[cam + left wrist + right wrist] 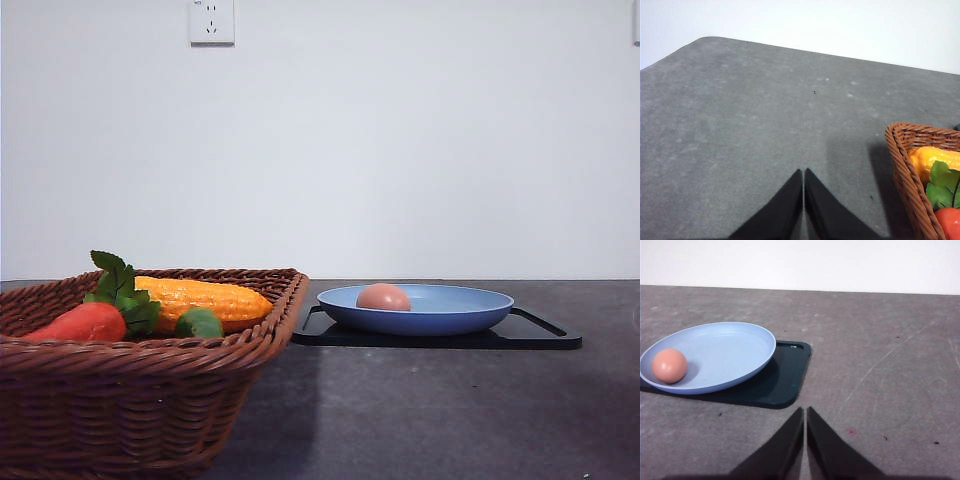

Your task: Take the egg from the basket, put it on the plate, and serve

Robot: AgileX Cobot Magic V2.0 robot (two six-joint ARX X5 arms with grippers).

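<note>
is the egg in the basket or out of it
Out. The egg lies in the blue plate, which sits on the black tray, beside the basket.

We see a basket (150, 370) of brown woven wicker, rough in texture; the egg (383, 297) looks smooth with a slight gloss, the blue plate (735, 347) seems matt plastic, the black tray (785, 382) smooth, and the grey table (740, 115) matt, finely grained

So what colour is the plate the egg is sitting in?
Sky blue, plain with no pattern. The plate shows best in the right wrist view, with the pinkish-brown egg in it.
</note>
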